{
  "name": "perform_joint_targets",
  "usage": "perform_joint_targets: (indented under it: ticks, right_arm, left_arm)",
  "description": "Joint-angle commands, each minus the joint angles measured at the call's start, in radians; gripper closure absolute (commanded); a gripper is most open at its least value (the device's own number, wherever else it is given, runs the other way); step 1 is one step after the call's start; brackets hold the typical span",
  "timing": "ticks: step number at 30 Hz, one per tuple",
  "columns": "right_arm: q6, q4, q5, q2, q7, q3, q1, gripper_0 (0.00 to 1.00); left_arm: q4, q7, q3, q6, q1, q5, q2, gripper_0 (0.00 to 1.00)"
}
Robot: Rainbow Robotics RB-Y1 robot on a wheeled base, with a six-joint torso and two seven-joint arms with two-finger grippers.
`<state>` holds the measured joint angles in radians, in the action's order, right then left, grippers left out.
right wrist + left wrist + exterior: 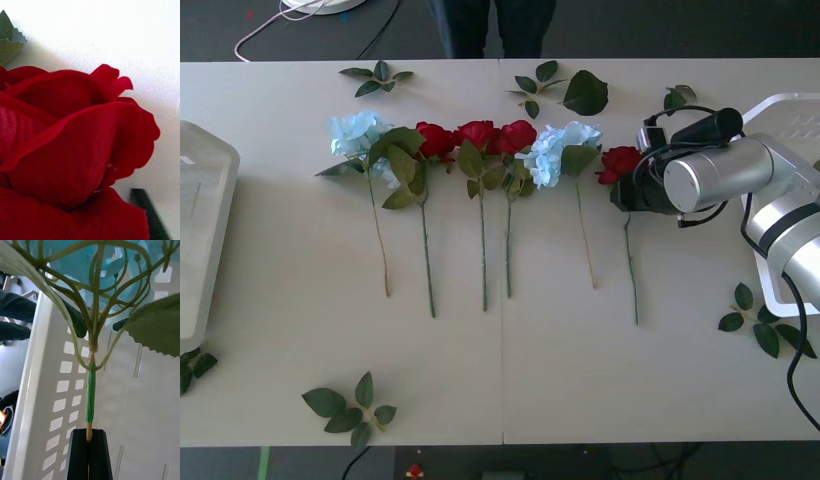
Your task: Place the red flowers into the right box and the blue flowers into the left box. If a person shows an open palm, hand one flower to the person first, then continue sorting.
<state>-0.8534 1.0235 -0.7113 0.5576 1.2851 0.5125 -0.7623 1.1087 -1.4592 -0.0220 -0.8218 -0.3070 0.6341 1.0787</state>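
Three red flowers (478, 133) lie side by side mid-table, with a blue flower (358, 133) to their left and another (565, 145) to their right. A fourth red rose (620, 160) lies furthest right. My right gripper (625, 185) is open at its bloom (75, 150), one black finger (148, 213) beside the petals. My left gripper (89, 435) is shut on the stem of a blue flower (93, 273) over the left box (48, 371). The left box (205, 230) and right box (780, 105) sit at the table's ends. A person (490, 25) stands behind; the open palm is out of view.
Loose leaf sprigs lie at the far edge (375, 78) (560, 88), near the front (350, 405), and beside the right box (760, 325). A white cable (290, 15) lies on the floor beyond the table. Bare tabletop spans the front below the stems.
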Motion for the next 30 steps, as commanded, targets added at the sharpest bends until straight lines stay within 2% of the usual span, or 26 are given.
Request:
perform_joint_targets:
  ticks: [1,2,3,4,5,6,7,21,25,27,28,29,30]
  right_arm:
    - [0.014,0.003,0.007,-0.018,-0.02,0.006,-0.041,1.0]
    - [0.014,0.003,0.007,-0.018,-0.02,0.006,-0.043,1.0]
    - [0.016,0.003,0.006,-0.018,-0.02,0.006,-0.041,1.0]
    - [0.017,0.003,0.006,-0.018,-0.02,0.006,-0.043,1.0]
    - [0.017,0.003,0.006,-0.018,-0.02,0.006,-0.041,1.0]
    - [0.02,0.003,0.006,-0.018,-0.02,0.006,-0.041,1.0]
    - [0.02,0.003,0.006,-0.018,-0.02,0.006,-0.041,1.0]
    - [0.03,0.035,0.007,0.004,-0.02,0.004,-0.041,1.0]
    - [-0.058,0.109,0.023,0.036,-0.027,-0.028,-0.037,1.0]
    - [-0.144,0.178,0.044,0.053,-0.029,-0.084,-0.022,1.0]
    - [-0.144,0.178,0.044,0.053,-0.029,-0.084,-0.022,1.0]
    - [-0.217,0.237,0.056,0.081,-0.03,-0.129,-0.008,1.0]
    - [-0.245,0.26,0.062,0.094,-0.027,-0.147,0.0,1.0]
  left_arm:
    - [0.007,0.002,-0.006,0.082,0.065,-0.013,-0.002,1.0]
    - [0.007,0.0,-0.01,0.092,0.066,-0.011,-0.002,0.99]
    - [0.007,-0.001,-0.016,0.102,0.069,-0.013,-0.002,0.84]
    - [0.007,0.003,-0.024,0.115,0.071,-0.011,-0.002,0.59]
    - [0.007,0.002,-0.026,0.115,0.071,-0.013,-0.002,0.39]
    - [0.007,-0.006,-0.029,0.115,0.072,-0.013,-0.002,0.11]
    - [0.007,-0.007,-0.029,0.113,0.072,-0.013,-0.002,0.01]
    - [0.086,-0.029,-0.015,0.085,0.065,-0.013,0.003,0.0]
    - [0.155,-0.035,0.025,-0.051,0.016,-0.016,0.006,0.0]
    - [0.22,-0.036,0.057,-0.172,-0.014,-0.011,0.006,0.0]
    - [0.22,-0.036,0.057,-0.172,-0.014,-0.011,0.006,0.0]
    - [0.292,-0.032,0.085,-0.269,-0.023,-0.004,0.006,0.0]
    - [0.327,-0.029,0.094,-0.303,-0.023,0.006,0.006,0.0]
